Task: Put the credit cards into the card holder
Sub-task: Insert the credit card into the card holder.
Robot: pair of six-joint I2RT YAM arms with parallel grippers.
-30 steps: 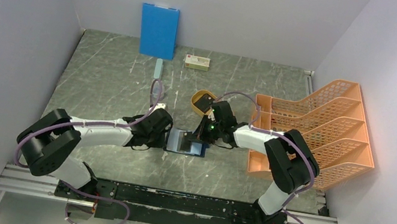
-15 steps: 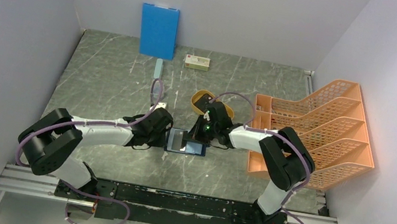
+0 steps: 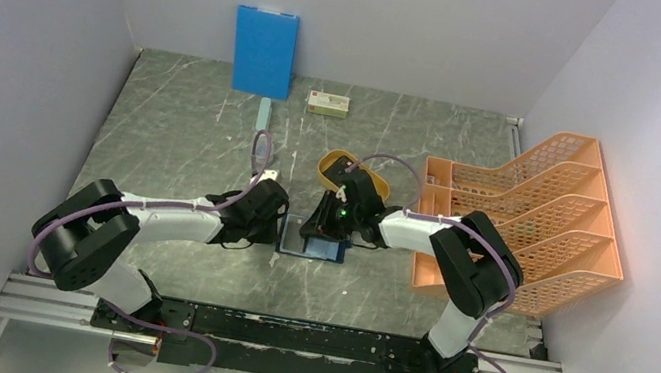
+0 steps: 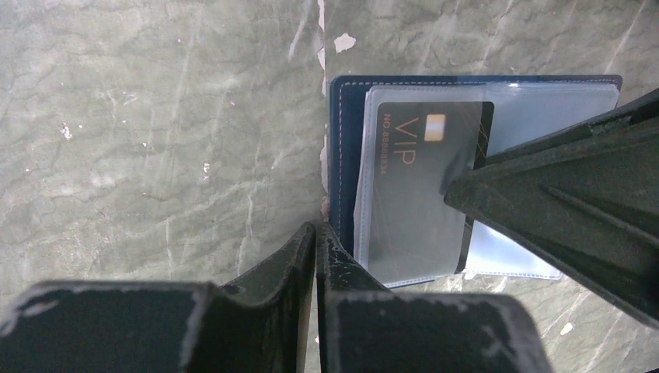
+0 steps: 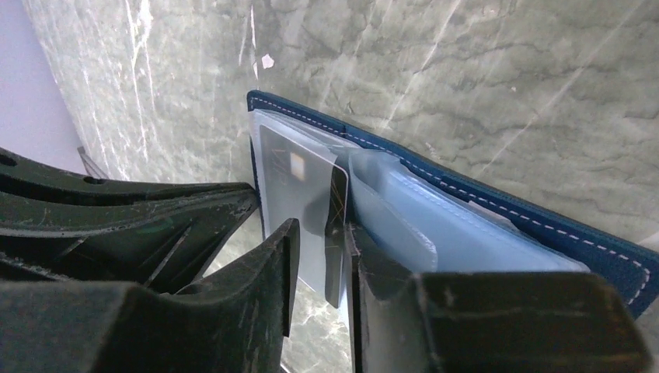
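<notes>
Right claw [image 5: 320, 229] sits barely parted around the black plastic VIP card [image 4: 420, 171], which isn't fully inside the navy wallet-like card holder [image 4: 340, 140] (left claw [image 4: 317, 229] is pinched shut at its left edge). Backing off crooked could drag the card out.

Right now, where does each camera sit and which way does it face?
Top: above, behind the arms, facing down at the table; both arms show.
Left wrist: on that arm, facing down past the left hand at the card holder.
Right wrist: on that arm, facing past the right hand at the card holder.
Both wrist views share the black card.
</notes>
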